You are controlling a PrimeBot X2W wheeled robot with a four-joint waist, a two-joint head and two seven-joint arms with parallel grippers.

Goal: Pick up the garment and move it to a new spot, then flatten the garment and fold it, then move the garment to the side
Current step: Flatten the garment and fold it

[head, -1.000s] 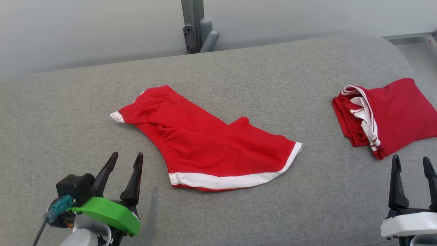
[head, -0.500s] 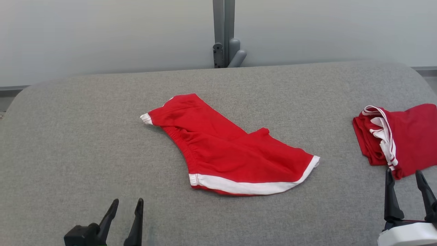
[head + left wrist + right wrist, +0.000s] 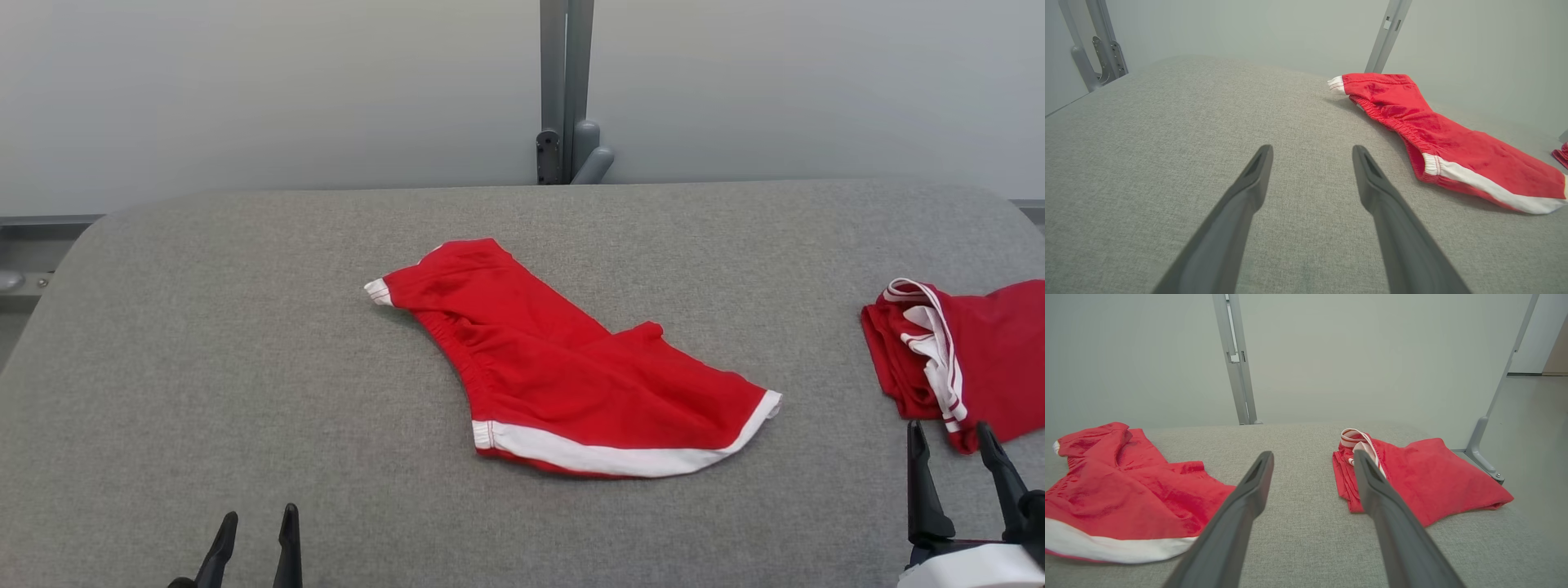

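Observation:
The garment (image 3: 563,367), red shorts with white trim, lies crumpled and askew in the middle of the grey padded table (image 3: 204,351); its white hem faces the front. It also appears in the left wrist view as the garment (image 3: 1437,139) to the right of my fingers, and as the garment (image 3: 1118,490) at the left of the right wrist view. My left gripper (image 3: 255,527) is open at the lower left, well clear of the cloth. My right gripper (image 3: 953,441) is open at the lower right, empty.
A second red garment (image 3: 971,351), folded, lies at the table's right edge, just beyond my right fingertips; folded garment (image 3: 1412,477). A grey metal post (image 3: 565,90) with a bracket stands behind the table against a pale wall. Bare cloth surface spreads to the left.
The head camera has tilted and turned, so the whole scene sits lower and further right in the picture. Both grippers stay open; neither garment has moved on the table.

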